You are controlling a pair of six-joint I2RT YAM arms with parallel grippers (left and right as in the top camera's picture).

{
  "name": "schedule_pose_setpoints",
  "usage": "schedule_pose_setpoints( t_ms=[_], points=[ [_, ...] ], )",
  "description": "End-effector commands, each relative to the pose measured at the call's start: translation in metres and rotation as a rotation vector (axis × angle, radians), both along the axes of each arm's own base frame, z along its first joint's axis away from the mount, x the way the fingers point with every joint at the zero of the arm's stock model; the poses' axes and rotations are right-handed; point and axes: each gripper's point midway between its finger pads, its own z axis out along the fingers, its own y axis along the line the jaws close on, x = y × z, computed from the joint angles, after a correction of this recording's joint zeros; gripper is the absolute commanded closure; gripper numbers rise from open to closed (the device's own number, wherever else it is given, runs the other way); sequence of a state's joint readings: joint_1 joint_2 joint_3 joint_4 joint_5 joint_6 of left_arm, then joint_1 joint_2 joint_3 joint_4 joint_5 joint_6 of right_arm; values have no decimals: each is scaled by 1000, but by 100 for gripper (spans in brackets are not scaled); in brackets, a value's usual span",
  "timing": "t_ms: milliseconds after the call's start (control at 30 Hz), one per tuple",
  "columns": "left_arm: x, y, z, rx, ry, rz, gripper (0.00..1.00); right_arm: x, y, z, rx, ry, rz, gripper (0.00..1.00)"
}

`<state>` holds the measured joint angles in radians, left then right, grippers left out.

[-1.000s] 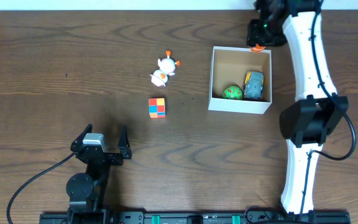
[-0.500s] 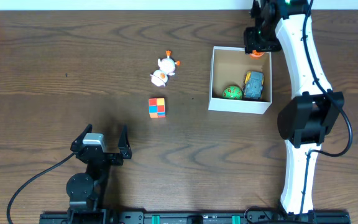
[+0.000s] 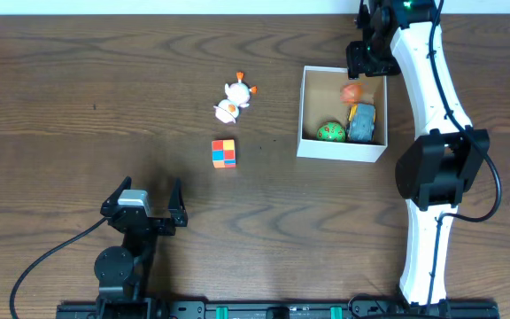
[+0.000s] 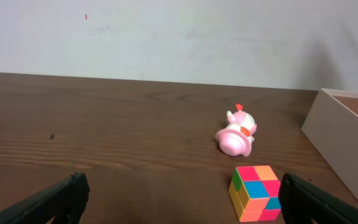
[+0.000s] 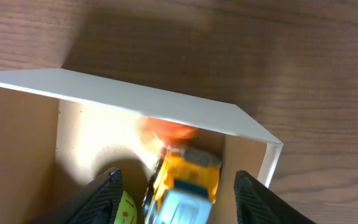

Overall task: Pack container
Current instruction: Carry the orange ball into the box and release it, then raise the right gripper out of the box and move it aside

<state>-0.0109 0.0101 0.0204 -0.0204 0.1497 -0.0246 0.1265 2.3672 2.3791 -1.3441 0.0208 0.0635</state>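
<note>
A white-and-orange toy bird point(image 3: 235, 97) lies on its side on the dark wooden table point(image 3: 78, 89), with a multicoloured cube point(image 3: 224, 153) near it but apart. A small dark speck point(image 3: 95, 107) marks the wood further left. A pale wall point(image 4: 166, 37) stands behind. Inside the container point(image 3: 342, 149), a green ball point(image 3: 330, 132) sits just beside a blue-and-yellow truck point(image 3: 361, 122). A blurred orange toy point(image 3: 351, 92) is by the truck's far end.
</note>
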Motion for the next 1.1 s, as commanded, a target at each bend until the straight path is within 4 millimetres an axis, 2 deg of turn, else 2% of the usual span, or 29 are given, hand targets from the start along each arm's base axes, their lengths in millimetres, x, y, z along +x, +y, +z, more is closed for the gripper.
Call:
schedule_pose_setpoints(
  t_ms=[0, 333, 500, 567, 633, 733, 833, 900, 1067],
  points=[
    [-1, -3, -15, 12, 45, -15, 2, 0, -10, 3, -46, -10, -14, 39],
    [-1, -3, -15, 12, 45, -15, 2, 2, -11, 8, -47, -25, -25, 35],
    [-1, -3, -15, 12, 45, -15, 2, 5, -24, 41, -45, -97, -59, 25],
    [-1, -3, -15, 12, 45, -15, 2, 7, -40, 59, -51, -138, -99, 2],
    [-1, -3, -15, 12, 45, -15, 2, 4, -66, 77, -69, -174, -179, 1],
    [-1, -3, -15, 12, 45, -15, 2, -6, -105, 92, -71, -185, -281, 1],
    [-1, -3, -15, 12, 45, -15, 2, -21, -144, 91, -73, -148, -382, 1],
    [-1, -3, -15, 12, 45, -15, 2, -31, -167, 84, -66, -114, -447, 1],
    [-1, -3, -15, 12, 45, -15, 2, -50, -206, 60, -54, -40, -539, 1]
  ],
)
